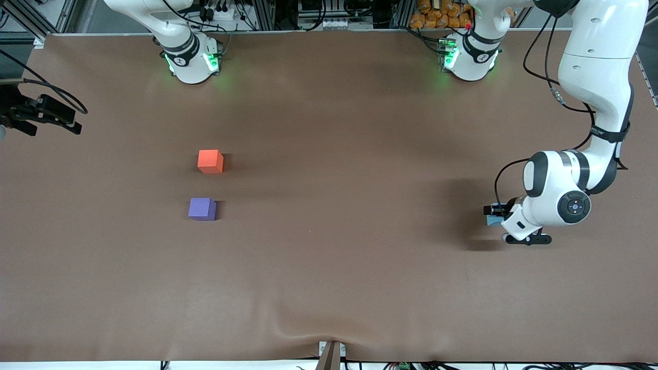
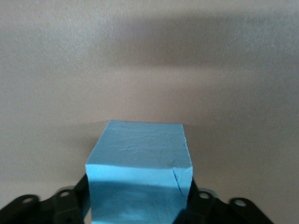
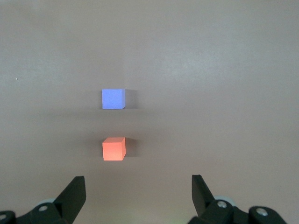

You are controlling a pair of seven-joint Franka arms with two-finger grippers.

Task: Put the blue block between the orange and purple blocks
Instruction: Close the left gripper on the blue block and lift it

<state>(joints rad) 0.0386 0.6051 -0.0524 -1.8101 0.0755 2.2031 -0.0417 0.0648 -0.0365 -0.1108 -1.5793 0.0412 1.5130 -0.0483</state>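
Note:
The blue block (image 2: 140, 154) rests on the brown table toward the left arm's end, and only a sliver of it (image 1: 494, 221) shows under the left hand in the front view. My left gripper (image 1: 493, 213) (image 2: 139, 198) is down at the table, its black fingers on either side of the cube. The orange block (image 1: 210, 161) (image 3: 114, 149) and the purple block (image 1: 202, 209) (image 3: 113, 99) sit toward the right arm's end, a small gap apart, the purple one nearer the front camera. My right gripper (image 3: 138, 179) hangs open high above the table, looking down at the two cubes, with nothing between its fingers.
My black right gripper with its cables (image 1: 41, 115) juts in at the table's edge at the right arm's end. The brown table cover (image 1: 329, 257) has a wrinkle near its front edge. The two arm bases (image 1: 190, 59) (image 1: 470, 56) stand along the table's back edge.

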